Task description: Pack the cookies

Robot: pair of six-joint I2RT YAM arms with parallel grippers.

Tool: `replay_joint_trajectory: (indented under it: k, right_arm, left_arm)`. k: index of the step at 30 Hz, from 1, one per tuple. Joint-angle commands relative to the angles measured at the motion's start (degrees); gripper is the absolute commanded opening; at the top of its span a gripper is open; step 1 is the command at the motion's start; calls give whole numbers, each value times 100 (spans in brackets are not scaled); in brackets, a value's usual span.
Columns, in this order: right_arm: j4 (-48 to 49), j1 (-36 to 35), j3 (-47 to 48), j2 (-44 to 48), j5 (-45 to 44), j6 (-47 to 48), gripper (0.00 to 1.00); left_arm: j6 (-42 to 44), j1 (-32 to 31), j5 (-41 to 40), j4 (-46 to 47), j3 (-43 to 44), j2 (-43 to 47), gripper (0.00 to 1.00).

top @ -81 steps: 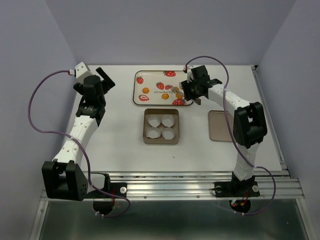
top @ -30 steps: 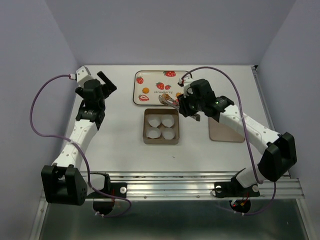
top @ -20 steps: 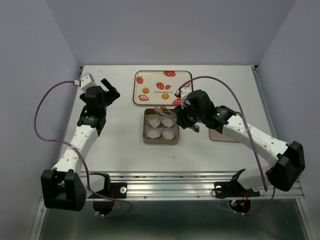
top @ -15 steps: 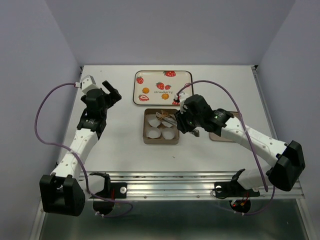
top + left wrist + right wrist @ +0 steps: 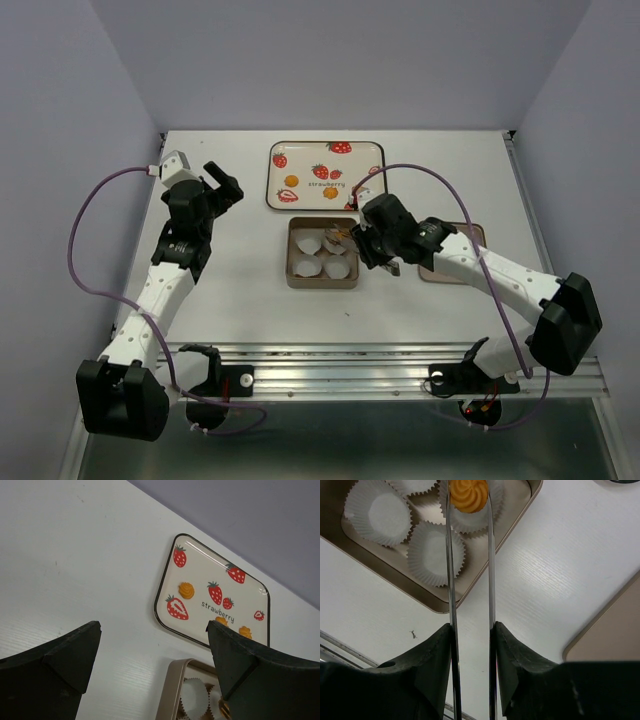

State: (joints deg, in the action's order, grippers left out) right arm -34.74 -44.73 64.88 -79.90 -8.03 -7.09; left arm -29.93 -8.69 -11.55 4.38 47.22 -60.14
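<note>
My right gripper is shut on a pair of metal tongs. The tongs pinch one orange-yellow cookie just over the far right paper cup of the brown square tin. Three more cookies lie on the strawberry-print tray behind the tin. My left gripper hangs open and empty above the table, left of the tray.
The tin holds several white pleated cups. Its flat brown lid lies to the right of the tin, under my right forearm. A purple cable loops above each arm.
My right arm has swung the tongs and cookie from the tray back toward me, over the tin. The left arm has drifted slightly, still open.
</note>
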Motion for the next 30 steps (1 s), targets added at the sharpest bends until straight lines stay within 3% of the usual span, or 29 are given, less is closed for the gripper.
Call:
replay_joint_trajectory:
  k: [1,15,20,30]
  right_arm:
    - [20,-45,306,-96,-111,59,43]
    - [73,-45,358,-369,-137,112,46]
    - [73,-45,402,-404,-146,85,53]
    - [11,-45,587,-141,178,50,50]
  left_arm:
    - [31,-45,57,98,-3,178,99]
    - [84,-45,39,124,50,134,99]
    - [102,-45,21,124,41,160,99]
    - [110,-45,74,151,-2,187,99]
